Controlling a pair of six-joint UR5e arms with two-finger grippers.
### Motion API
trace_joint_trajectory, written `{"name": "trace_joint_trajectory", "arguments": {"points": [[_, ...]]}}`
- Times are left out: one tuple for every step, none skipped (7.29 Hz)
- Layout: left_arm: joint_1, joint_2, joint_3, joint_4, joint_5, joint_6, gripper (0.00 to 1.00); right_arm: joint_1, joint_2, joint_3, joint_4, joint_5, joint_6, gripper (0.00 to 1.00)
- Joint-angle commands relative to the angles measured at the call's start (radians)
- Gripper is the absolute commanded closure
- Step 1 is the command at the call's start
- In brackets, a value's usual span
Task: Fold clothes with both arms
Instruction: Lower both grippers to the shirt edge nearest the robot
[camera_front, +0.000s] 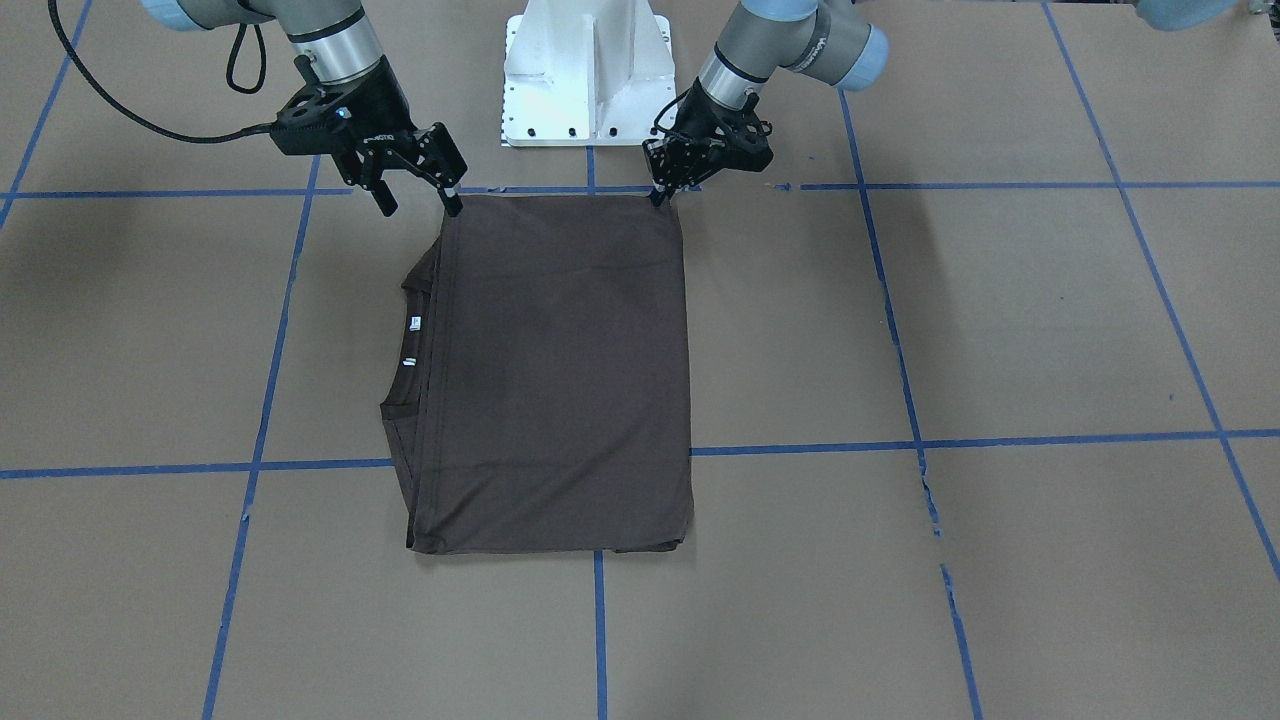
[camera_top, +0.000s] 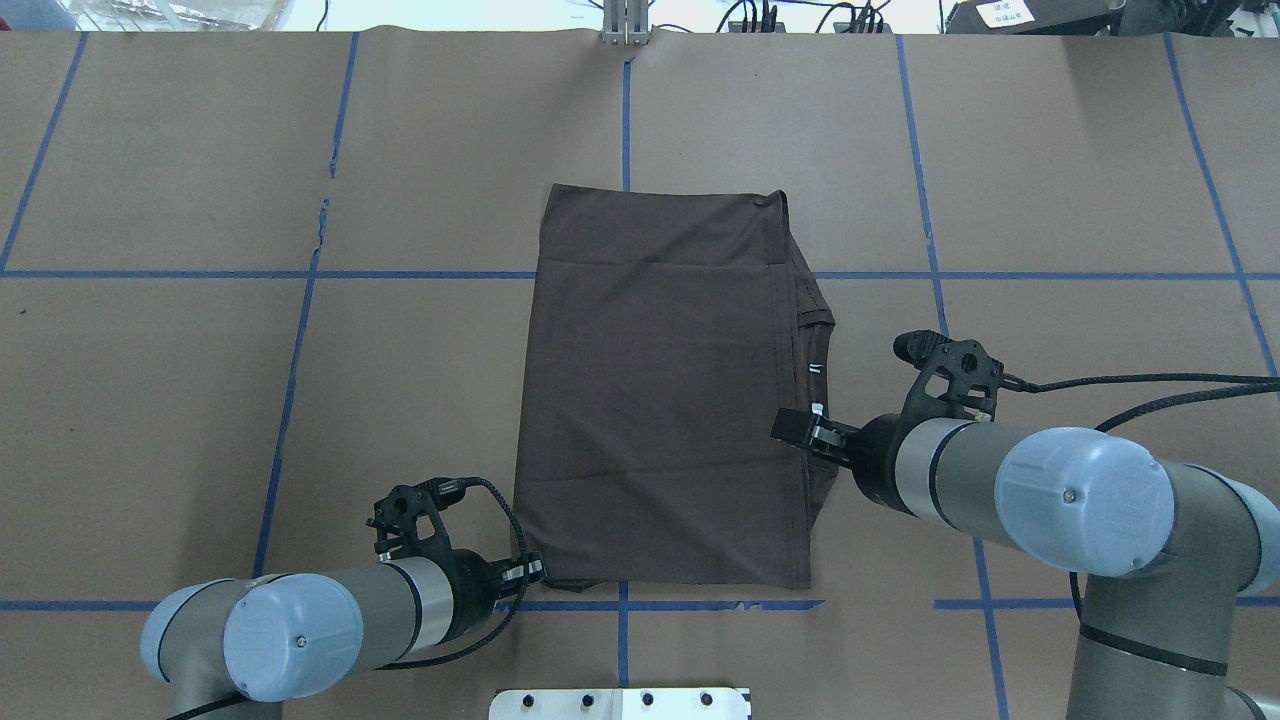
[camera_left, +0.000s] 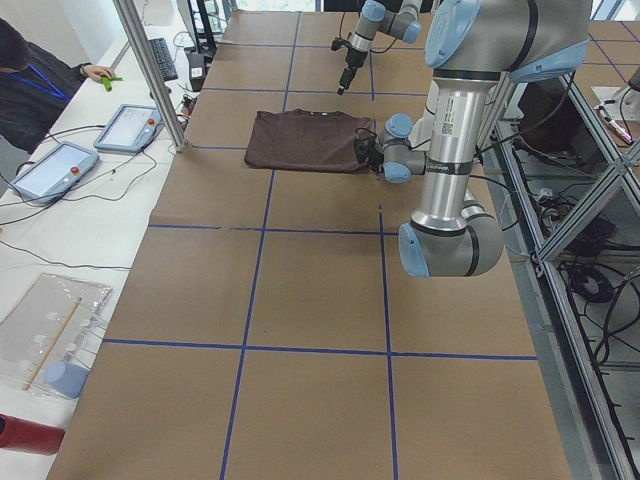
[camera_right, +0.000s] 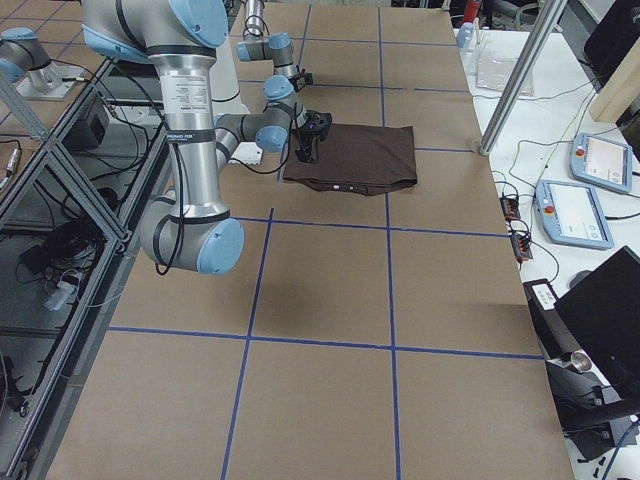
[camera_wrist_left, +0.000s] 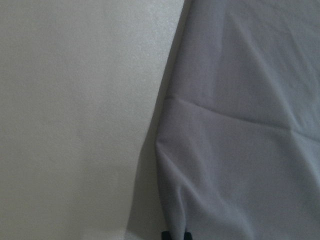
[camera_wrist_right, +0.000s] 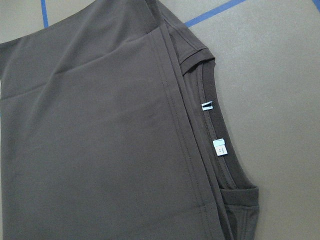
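Note:
The dark brown T-shirt (camera_front: 560, 370) lies folded into a flat rectangle on the brown table. Its ribbed collar and white neck tags (camera_wrist_right: 219, 147) show at the edge on my right side. My left gripper (camera_front: 660, 195) is shut on the shirt's near corner on my left side; in the left wrist view the fabric (camera_wrist_left: 240, 125) rises into the closed fingertips (camera_wrist_left: 175, 234). My right gripper (camera_front: 421, 205) is open well above the shirt's collar edge, holding nothing. From overhead, the left gripper (camera_top: 530, 572) sits at the shirt's (camera_top: 660, 400) near-left corner and the right gripper (camera_top: 795, 428) over the collar edge.
The white pedestal base (camera_front: 590, 80) stands just behind the shirt's near edge. Blue tape lines (camera_front: 600, 620) grid the table. A side table with tablets (camera_left: 125, 125) and a seated person (camera_left: 30, 75) lies beyond the far edge.

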Motion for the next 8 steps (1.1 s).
{"name": "trace_joint_trajectory", "arguments": {"points": [[-0.002,-0.002,0.0,0.008,0.001,0.002,1.0,-0.055,-0.005,-0.001,-0.041,-0.099,0.026,0.02],[-0.002,-0.005,0.0,0.008,0.001,0.002,1.0,-0.104,0.017,0.0,-0.125,-0.155,0.139,0.04],[0.0,-0.007,-0.003,0.008,0.001,0.002,1.0,-0.145,0.07,-0.001,-0.211,-0.185,0.26,0.14],[0.0,-0.007,-0.009,0.008,0.001,0.002,1.0,-0.19,0.102,-0.006,-0.296,-0.187,0.358,0.19],[0.0,-0.007,-0.009,0.008,0.001,0.002,1.0,-0.225,0.16,-0.03,-0.377,-0.187,0.426,0.27],[0.0,-0.007,-0.012,0.008,0.003,0.002,1.0,-0.254,0.182,-0.065,-0.408,-0.187,0.509,0.33],[-0.002,-0.007,-0.028,0.008,0.012,0.002,1.0,-0.268,0.185,-0.088,-0.408,-0.188,0.517,0.34],[-0.002,-0.005,-0.038,0.008,0.012,0.002,1.0,-0.281,0.182,-0.104,-0.416,-0.19,0.551,0.34]]}}
